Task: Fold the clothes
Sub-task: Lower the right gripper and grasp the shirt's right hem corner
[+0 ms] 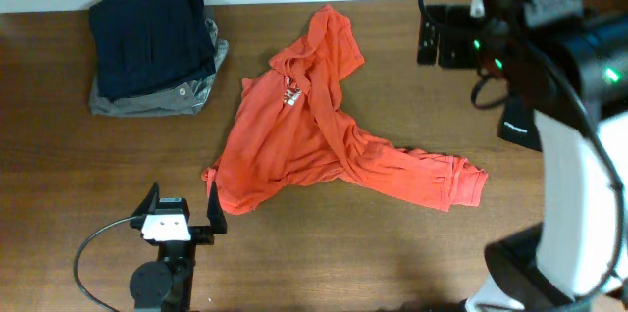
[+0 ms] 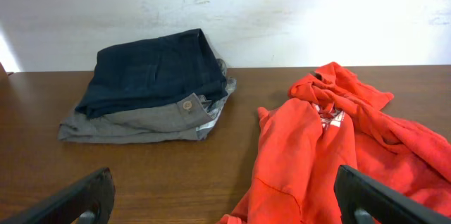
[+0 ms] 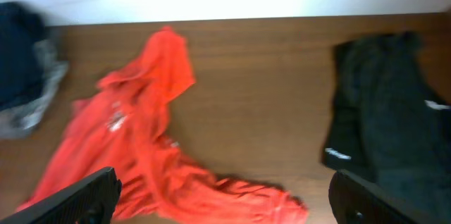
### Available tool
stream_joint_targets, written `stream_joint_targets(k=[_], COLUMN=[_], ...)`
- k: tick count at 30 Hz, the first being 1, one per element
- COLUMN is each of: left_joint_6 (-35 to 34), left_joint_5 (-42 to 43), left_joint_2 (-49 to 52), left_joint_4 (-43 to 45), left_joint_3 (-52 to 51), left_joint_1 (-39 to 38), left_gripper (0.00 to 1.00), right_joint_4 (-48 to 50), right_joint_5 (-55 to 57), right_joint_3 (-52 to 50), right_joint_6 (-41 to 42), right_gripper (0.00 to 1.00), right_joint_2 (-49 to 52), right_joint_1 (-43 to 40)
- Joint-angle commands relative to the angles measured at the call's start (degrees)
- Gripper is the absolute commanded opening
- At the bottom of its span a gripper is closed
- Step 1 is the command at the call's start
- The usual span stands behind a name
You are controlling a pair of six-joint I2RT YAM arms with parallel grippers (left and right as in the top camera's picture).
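At the far left of the brown table (image 1: 59, 155) sits a folded navy and grey stack (image 1: 152, 52). My left gripper (image 1: 182, 206) hovers near the front edge, fingers spread wide and holding nothing. The orange-red top (image 1: 314, 126) lies crumpled at the centre, one part stretching right. A black garment (image 3: 384, 111) lies further right. My right gripper (image 3: 225, 199) hangs above the table, fingers wide apart and empty.

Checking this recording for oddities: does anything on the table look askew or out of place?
The orange-red top lies crumpled and twisted mid-table, one end trailing right, neither flat nor folded. The navy and grey stack at back left looks neatly folded by contrast.
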Motion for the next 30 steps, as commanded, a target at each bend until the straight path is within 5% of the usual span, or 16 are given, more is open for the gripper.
stream_joint_targets(k=[1, 19, 24, 30], left_joint_6=[-0.52, -0.52, -0.52, -0.52], left_joint_5=[0.66, 0.72, 0.7, 0.7], left_joint_2=[-0.33, -0.33, -0.33, -0.33], left_joint_4=[-0.46, -0.44, -0.44, -0.46], left_joint_3=[-0.07, -0.07, -0.07, -0.07], left_joint_1=[0.35, 0.35, 0.35, 0.35], left_gripper=[0.99, 0.99, 0.99, 0.99], right_joint_4=[-0.39, 4.42, 12.85, 19.85], right_joint_5=[-6.4, 5.62, 3.96, 3.96], right_joint_3=[-4.57, -66.38, -81.55, -86.51], right_joint_6=[-0.13, 21.53, 21.59, 22.47], right_gripper=[0.99, 0.99, 0.99, 0.99], right_joint_2=[-2.84, -43.95, -46.01, -39.56], right_joint_1=[1.38, 1.55, 1.44, -4.68])
